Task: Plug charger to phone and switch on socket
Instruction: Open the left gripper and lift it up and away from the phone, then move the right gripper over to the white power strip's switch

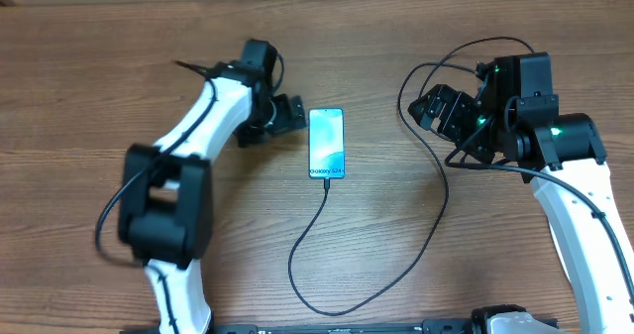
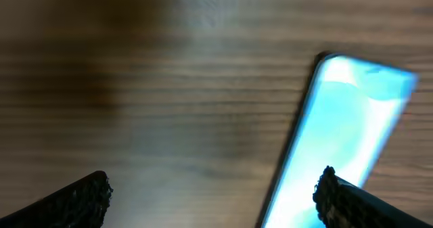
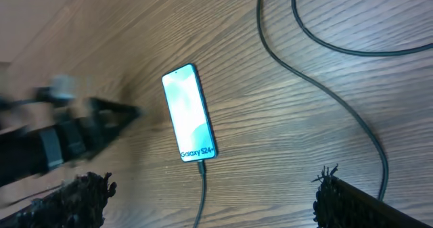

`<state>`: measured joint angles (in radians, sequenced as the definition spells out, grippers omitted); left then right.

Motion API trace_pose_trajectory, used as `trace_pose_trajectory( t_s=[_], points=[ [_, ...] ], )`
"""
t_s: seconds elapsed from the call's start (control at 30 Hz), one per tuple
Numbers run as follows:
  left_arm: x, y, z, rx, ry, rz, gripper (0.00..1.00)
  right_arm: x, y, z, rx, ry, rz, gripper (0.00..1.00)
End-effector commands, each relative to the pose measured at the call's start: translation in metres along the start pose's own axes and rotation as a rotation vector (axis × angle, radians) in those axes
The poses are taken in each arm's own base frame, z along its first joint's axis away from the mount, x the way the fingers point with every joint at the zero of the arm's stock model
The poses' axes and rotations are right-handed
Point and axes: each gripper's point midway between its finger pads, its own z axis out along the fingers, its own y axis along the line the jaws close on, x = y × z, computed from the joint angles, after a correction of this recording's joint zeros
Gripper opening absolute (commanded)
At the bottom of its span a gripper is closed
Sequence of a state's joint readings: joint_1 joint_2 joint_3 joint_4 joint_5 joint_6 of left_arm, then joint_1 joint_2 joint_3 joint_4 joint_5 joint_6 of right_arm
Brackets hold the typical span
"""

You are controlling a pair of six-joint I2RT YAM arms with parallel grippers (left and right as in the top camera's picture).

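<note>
Phone (image 1: pixel 326 143) slim glossy rectangle; thin black charger (image 1: pixel 323 193) plugged in; both jaws spread wide, empty

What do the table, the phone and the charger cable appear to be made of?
The table: wood or wood-look laminate, matte brown; grain lines show, but which is unclear.
The phone: glossy glass front, lit cyan, in a dark frame, metal or plastic.
The charger cable: thin black sheath, probably rubber or plastic; it lies in loose curves.
</note>
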<state>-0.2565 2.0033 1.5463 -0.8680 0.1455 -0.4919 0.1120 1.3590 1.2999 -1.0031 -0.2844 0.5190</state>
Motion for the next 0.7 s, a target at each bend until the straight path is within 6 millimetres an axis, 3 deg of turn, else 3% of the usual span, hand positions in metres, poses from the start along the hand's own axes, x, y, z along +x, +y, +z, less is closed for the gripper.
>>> trace_pose_trajectory(
  t_s=[0.0, 0.17, 0.27, 0.33, 0.5, 0.67],
  points=[
    [-0.029, -0.003, -0.123, -0.02, -0.328, 0.088, 1.0, -0.003, -0.001, -0.006, 0.011, -0.025, -0.016, 1.0],
    [-0.015, -0.006, -0.234, 0.057, -0.571, 0.091, 0.99, -0.003, -0.001, -0.006, 0.012, -0.023, -0.015, 1.0],
    [-0.007, -0.005, -0.259, 0.082, -0.627, 0.092, 1.0, -0.002, -0.001, -0.006, 0.012, -0.022, -0.015, 1.0],
    [-0.005, -0.005, -0.266, 0.09, -0.641, 0.093, 1.0, -0.002, -0.001, -0.006, 0.012, -0.023, -0.015, 1.0],
    [-0.001, -0.003, -0.26, 0.075, -0.613, 0.092, 1.0, -0.004, -0.001, -0.007, 0.011, -0.027, -0.059, 1.0],
    [0.004, 0.001, -0.255, 0.06, -0.583, 0.09, 1.0, -0.019, -0.017, -0.015, -0.007, -0.044, -0.058, 1.0]
  ],
)
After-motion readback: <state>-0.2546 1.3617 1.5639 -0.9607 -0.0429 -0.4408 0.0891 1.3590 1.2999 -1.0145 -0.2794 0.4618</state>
